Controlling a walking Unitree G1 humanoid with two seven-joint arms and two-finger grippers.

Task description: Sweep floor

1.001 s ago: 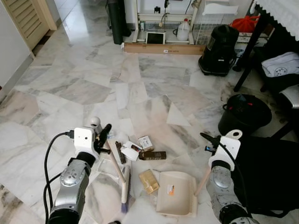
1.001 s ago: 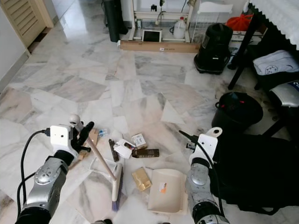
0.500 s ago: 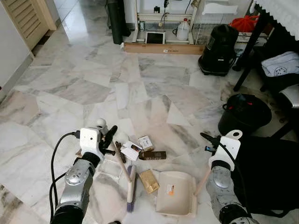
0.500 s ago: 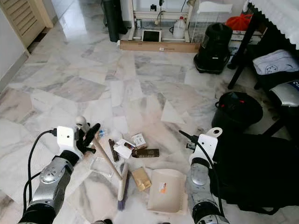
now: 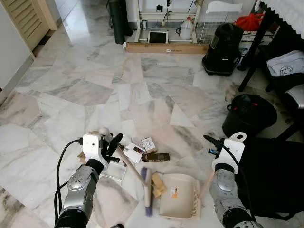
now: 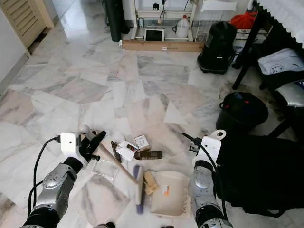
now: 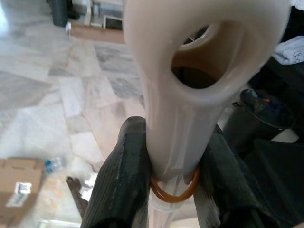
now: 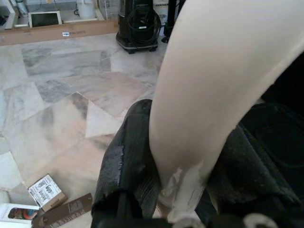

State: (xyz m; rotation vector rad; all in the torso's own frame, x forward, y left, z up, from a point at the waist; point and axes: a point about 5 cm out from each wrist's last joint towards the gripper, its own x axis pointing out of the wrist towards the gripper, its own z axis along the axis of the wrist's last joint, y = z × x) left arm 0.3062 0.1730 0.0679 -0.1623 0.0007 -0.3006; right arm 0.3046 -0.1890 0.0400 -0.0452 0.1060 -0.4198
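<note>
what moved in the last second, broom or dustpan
The broom: the left pincer, shut on its handle, swept its head rightward, pushing the tan packet onto the lip of the dustpan. The dustpan, held by the right pincer, stayed put, as did the litter farther out.

We take this for a lived-in home: a marble floor [image 5: 71,85], a black vacuum cleaner [image 5: 223,45], a louvred door [image 5: 23,19], a black bin [image 5: 248,115] and a table's lace-edged cloth [image 5: 285,14].
</note>
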